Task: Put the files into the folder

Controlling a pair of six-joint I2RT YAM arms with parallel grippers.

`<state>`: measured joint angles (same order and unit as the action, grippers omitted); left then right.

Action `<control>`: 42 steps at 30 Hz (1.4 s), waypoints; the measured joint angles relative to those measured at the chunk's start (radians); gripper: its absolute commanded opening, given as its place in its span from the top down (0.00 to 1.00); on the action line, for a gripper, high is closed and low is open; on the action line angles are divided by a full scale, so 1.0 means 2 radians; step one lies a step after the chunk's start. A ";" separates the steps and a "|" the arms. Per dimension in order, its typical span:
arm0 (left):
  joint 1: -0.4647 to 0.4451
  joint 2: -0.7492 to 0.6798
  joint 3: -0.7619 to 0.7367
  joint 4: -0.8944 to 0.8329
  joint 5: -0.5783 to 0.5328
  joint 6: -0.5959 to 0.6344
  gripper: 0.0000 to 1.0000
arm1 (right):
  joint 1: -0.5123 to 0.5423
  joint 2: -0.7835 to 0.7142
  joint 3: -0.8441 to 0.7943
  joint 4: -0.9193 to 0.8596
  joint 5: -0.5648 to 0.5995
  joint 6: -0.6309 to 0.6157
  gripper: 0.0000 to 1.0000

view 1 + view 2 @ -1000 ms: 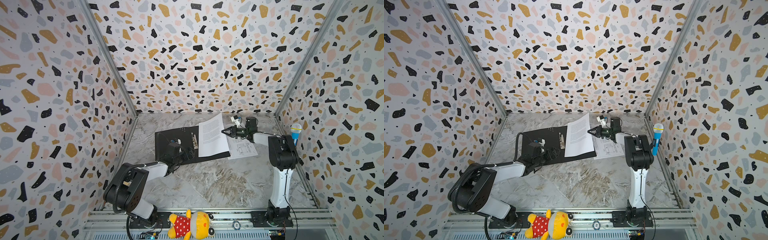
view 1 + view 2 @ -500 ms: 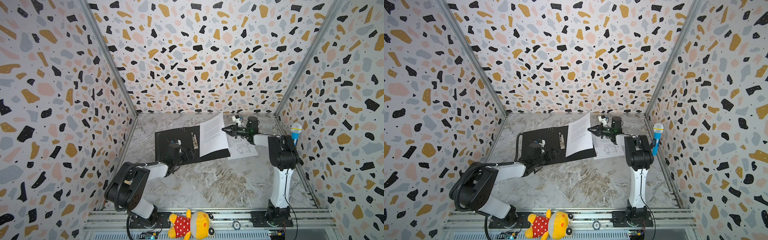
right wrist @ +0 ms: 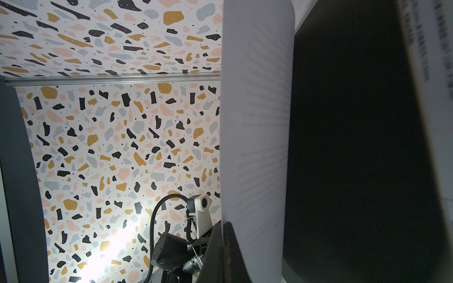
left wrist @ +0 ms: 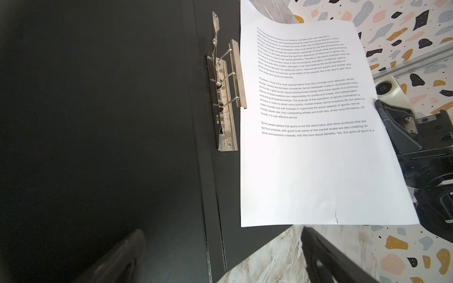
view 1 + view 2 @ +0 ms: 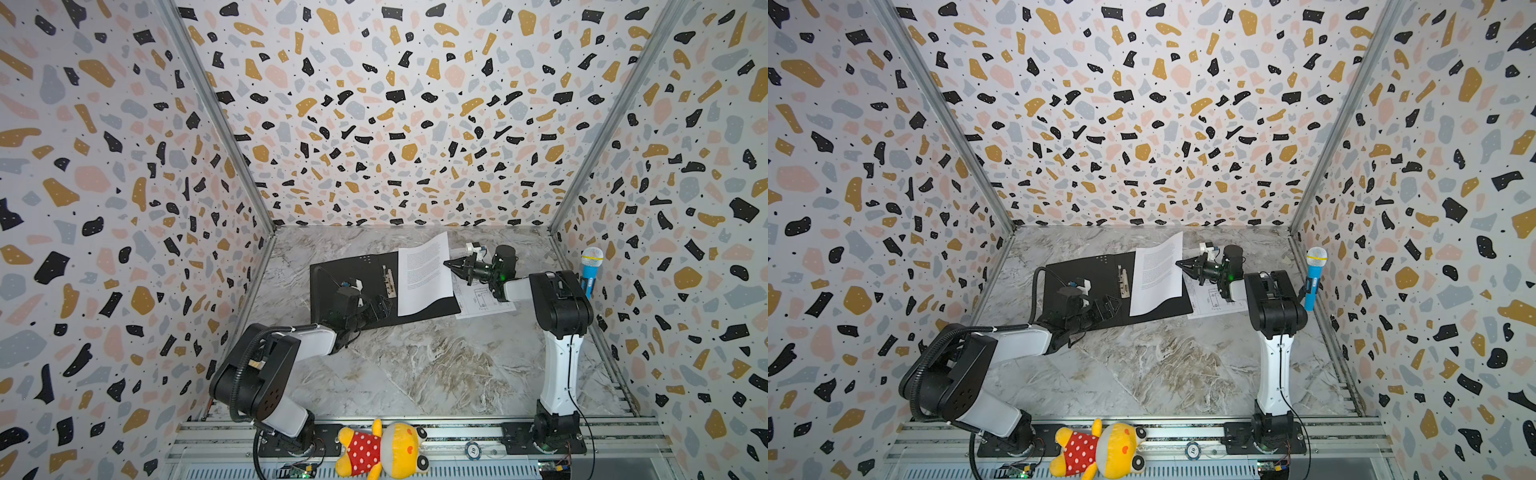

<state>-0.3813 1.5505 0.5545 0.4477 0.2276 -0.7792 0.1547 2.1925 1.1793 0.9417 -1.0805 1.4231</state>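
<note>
**Right fingers [image 4: 394,125] pinch the text sheet [image 5: 424,274] above the open folder [image 5: 353,270]**

The right gripper [image 5: 449,264] is clamped on the sheet's long outer edge, about halfway along it. It holds that edge lifted off the folder. The opposite long edge rests on the folder's black inside, just beside the metal clip [image 4: 226,98] at the spine. The sheet therefore slopes up from the clip towards the gripper, and its far corner curls past the folder's far edge.

The folder lies opened flat on the table [image 5: 415,365], black side up.

The drawing sheet [image 5: 484,297] lies flat on the table just beside the folder, on the right arm's side and partly beneath that gripper (whether it overlaps the folder's edge cannot be told).

The left gripper [image 5: 380,305] hangs at the folder's near edge, close to the spine, with its fingers [image 4: 326,257] spread wide and nothing between them. In the left wrist view one finger is over the black cover and the other is over bare table just off the folder's near edge. Whether they touch the folder cannot be told.
</note>
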 measured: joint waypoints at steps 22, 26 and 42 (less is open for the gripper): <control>0.000 0.019 -0.002 0.023 0.000 -0.001 0.00 | 0.022 0.006 -0.008 0.087 0.012 0.096 1.00; 0.000 0.019 -0.002 0.026 0.001 -0.001 0.00 | 0.029 0.002 0.014 0.082 0.012 0.096 1.00; 0.000 0.019 -0.016 0.052 0.003 -0.011 0.00 | 0.031 -0.039 0.001 0.125 0.012 0.121 1.00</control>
<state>-0.3813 1.5894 0.5217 0.5522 0.2333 -0.8013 0.2173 2.1139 1.1816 1.1923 -1.0561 1.6661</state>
